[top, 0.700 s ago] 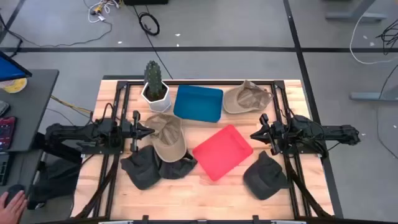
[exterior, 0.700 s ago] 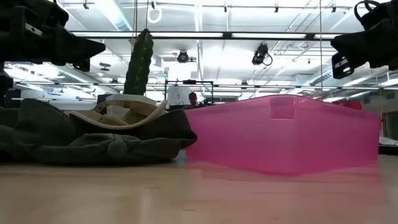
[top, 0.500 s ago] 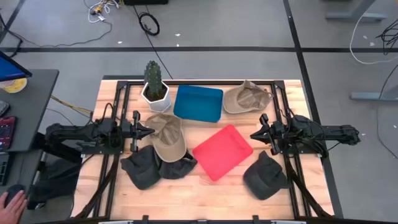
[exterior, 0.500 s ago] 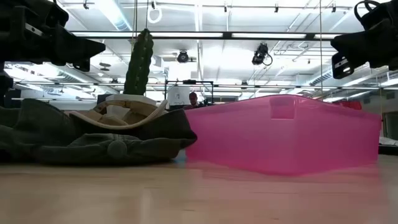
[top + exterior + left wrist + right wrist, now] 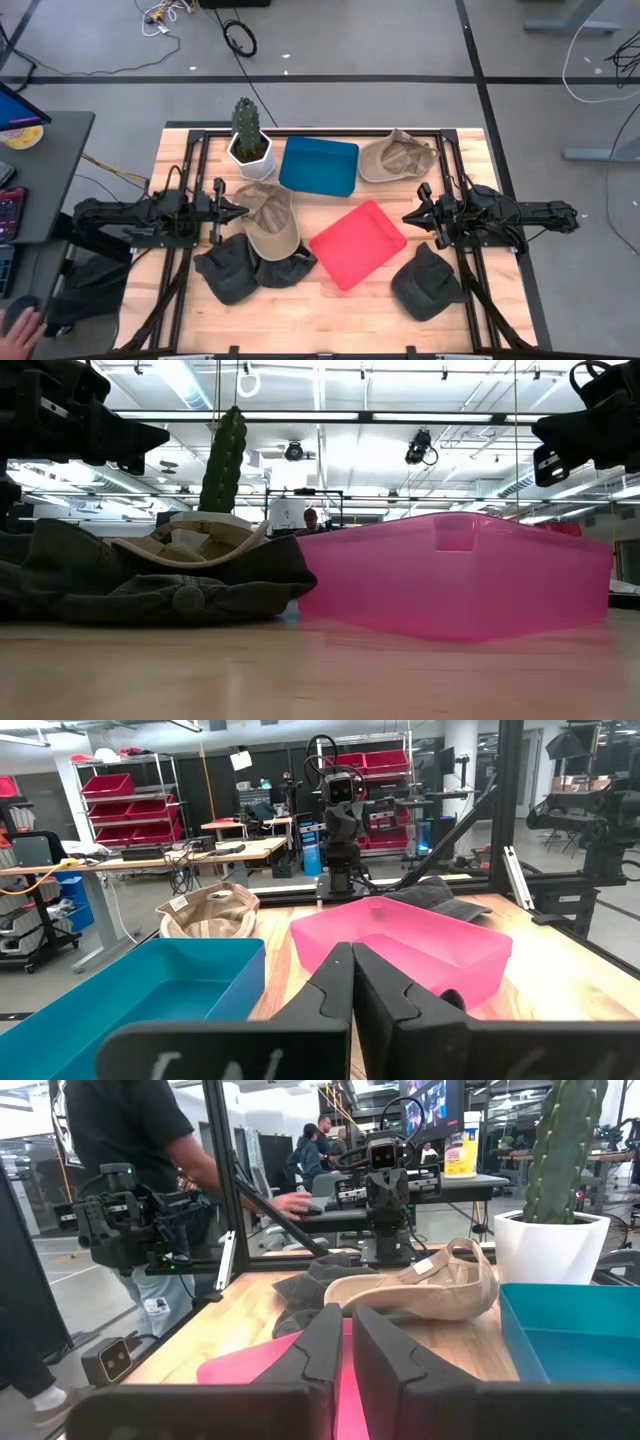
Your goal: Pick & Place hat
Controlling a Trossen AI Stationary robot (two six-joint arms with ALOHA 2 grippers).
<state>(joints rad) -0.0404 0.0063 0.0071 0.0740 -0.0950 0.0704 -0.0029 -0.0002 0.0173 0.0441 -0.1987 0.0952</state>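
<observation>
On the light wooden surface (image 5: 330,295), dark grey fabric hats (image 5: 240,268) are piled at the near left beneath a tan cap (image 5: 268,220). The left tool (image 5: 240,210) and right tool (image 5: 408,217) are held shut and empty, beside the pink plastic bin (image 5: 358,243).

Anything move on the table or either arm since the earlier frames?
Nothing visibly changed. The left gripper and right gripper hang shut and empty above the table, and the hats, red bin and blue bin lie where they did.
</observation>
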